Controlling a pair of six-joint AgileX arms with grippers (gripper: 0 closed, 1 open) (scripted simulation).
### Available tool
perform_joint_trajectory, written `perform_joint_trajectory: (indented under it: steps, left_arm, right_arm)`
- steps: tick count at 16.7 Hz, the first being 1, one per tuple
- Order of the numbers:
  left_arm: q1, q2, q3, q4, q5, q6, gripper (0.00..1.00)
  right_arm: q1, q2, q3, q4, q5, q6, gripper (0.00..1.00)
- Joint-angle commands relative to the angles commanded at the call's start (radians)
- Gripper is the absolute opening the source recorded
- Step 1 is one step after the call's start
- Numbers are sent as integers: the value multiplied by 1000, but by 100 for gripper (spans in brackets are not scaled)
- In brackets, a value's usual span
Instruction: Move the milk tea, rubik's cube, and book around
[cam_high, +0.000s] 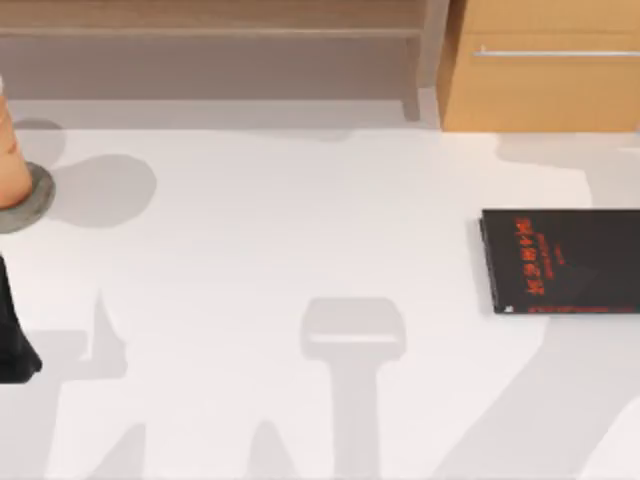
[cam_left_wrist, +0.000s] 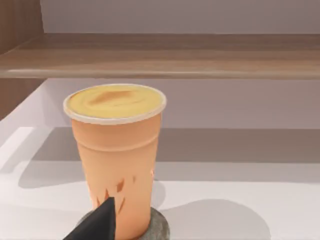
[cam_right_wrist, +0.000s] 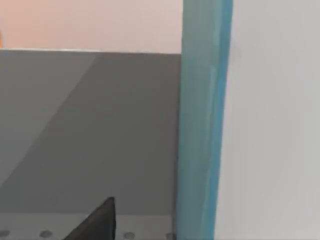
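The milk tea stands upright on a flat round grey disc at the tabletop's far left edge, with a wooden shelf behind it. The left claw sits just in front of the cup; I cannot tell how far it is open. A thin black book with red lettering lies flat at the right. The right wrist view shows the teal book standing upright and close; that claw's opening cannot be told either.
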Motion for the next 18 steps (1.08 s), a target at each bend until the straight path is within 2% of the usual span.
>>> perform_joint_trajectory:
  steps: [6, 18]
  left_arm:
    - [0, 0, 0, 0, 0, 0, 100]
    - [0, 0, 0, 0, 0, 0, 100]
  right_arm:
    - [8, 32, 50, -18, 9, 0, 100]
    - [8, 32, 50, -18, 9, 0, 10]
